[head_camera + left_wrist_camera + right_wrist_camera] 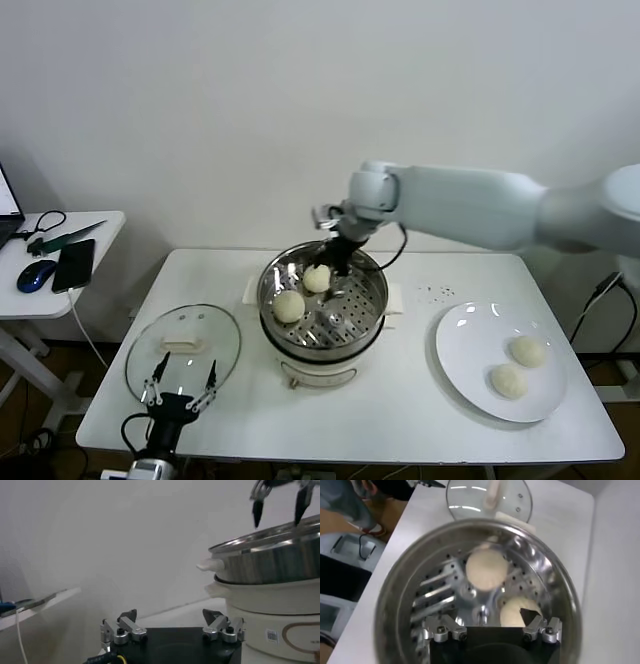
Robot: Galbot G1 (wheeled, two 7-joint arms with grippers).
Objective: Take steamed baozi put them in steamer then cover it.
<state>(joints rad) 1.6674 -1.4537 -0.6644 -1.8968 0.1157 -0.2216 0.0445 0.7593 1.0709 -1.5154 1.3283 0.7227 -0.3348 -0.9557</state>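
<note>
While the second bun sits freshly placed, the scene reads as follows.

Right gripper (337, 262): fingers spread and released, holding nothing, hanging above the rim over the rear of the basket.

Directly under the right fingers: one small round cream-white dough bun (517, 614), lying loose on the perforated floor, partly masked by a fingertip in the right wrist view.

Just beyond the fingers: a second cream-white bun (486, 569), near the first but apart from it, also on the floor.

Around both: the round shiny stainless-steel steamer basket (372, 310) on its white electric pot base.

Well away to the robot's right: a large flat white plate (462, 340) with two more cream-white buns (527, 350) resting on it.

Left gripper (181, 388): fingers parted and empty, parked low at the near edge of the white surface (400, 420).

Just ahead of the left fingers: the round glass lid with a white handle (183, 346), lying flat beside the steamer.

Step in hand: loading, about half done by my reading; two buns in, two waiting, lid off.

Next move: I judge the right arm must cross to the plate and close gently on a soft bun.

Hard to make out: the pot base, cut off in the left wrist view.
</note>
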